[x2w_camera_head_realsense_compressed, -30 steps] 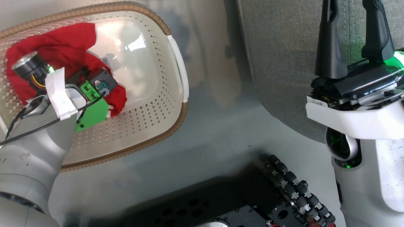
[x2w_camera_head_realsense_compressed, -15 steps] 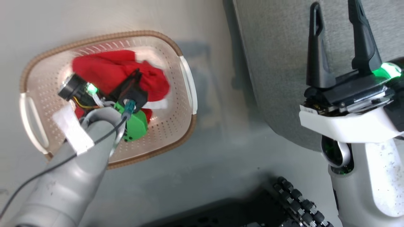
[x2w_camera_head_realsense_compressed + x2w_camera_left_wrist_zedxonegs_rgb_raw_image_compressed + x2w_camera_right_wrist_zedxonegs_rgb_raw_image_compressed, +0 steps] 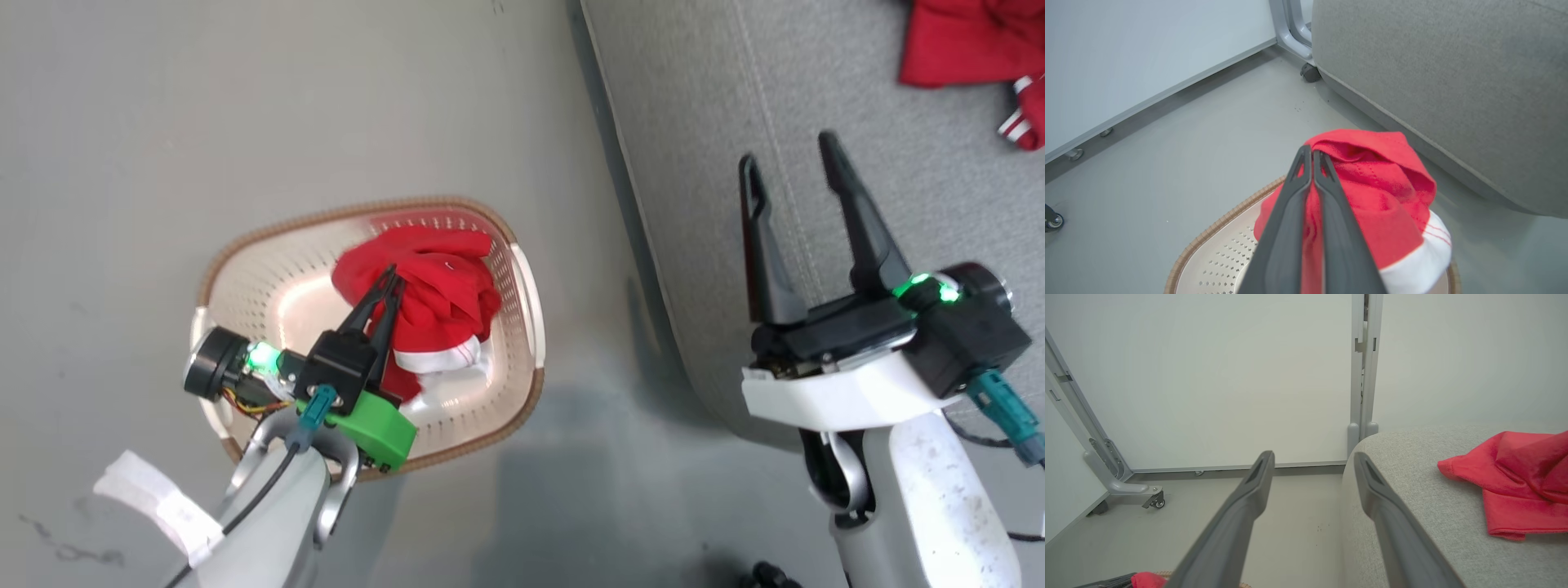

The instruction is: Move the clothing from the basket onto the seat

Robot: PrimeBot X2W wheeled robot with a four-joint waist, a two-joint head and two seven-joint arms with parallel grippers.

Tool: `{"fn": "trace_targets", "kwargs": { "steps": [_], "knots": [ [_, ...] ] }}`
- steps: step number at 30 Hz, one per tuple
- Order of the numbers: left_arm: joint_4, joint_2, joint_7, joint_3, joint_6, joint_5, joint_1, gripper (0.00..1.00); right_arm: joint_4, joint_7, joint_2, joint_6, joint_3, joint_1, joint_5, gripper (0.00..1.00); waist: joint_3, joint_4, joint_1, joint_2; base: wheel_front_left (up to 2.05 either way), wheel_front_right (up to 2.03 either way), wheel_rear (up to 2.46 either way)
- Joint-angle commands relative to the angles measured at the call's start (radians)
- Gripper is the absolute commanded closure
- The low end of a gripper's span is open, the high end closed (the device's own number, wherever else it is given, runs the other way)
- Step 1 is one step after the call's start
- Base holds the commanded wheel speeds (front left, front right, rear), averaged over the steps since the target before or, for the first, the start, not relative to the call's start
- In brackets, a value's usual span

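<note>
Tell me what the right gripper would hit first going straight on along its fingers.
Probably the white wall panel near its base. The right gripper points past the rounded corner of the seat, which one finger might graze first; depth is unclear.

Bright, even lighting; soft shadow nr seat [image 3: 694,122]; glare in basket [image 3: 261,278]; little blur.

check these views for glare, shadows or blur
Head view: bright glare on the basket bottom left of the clothing, and a soft shadow on the floor along the seat. Left wrist view: the left gripper looms large and slightly soft. Right wrist view: even, flat light; the right gripper blurs toward the bottom edge.
</note>
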Motion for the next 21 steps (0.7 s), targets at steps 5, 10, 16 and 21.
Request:
{"fn": "trace_targets", "kwargs": {
  "steps": [5,10,16,21],
  "knots": [
    [-0.099,-0.026,-0.003,0.051,-0.003,0.001,0.103,1.0,0.042,-0.003,-0.002,-0.001,0.011,0.08,0.001,0.0,-0.259,0.073,0.0,0.0,0.0,0.0,0.0],
    [-0.205,-0.053,-0.003,0.092,-0.022,0.012,0.152,1.0,0.091,-0.003,-0.002,-0.001,0.03,0.137,0.011,0.0,-0.336,0.086,0.0,0.0,0.0,0.0,0.0],
    [-0.33,-0.093,-0.003,0.135,-0.063,0.011,0.171,1.0,0.151,-0.003,-0.002,-0.001,0.076,0.185,0.011,0.0,-0.401,0.092,0.0,0.0,0.0,0.0,0.0],
    [-0.399,-0.121,-0.003,0.144,-0.106,-0.001,0.159,1.0,0.194,-0.003,-0.038,-0.001,0.203,0.18,0.002,0.0,-0.434,0.092,0.0,0.0,0.0,0.0,0.0]
  ]
}}
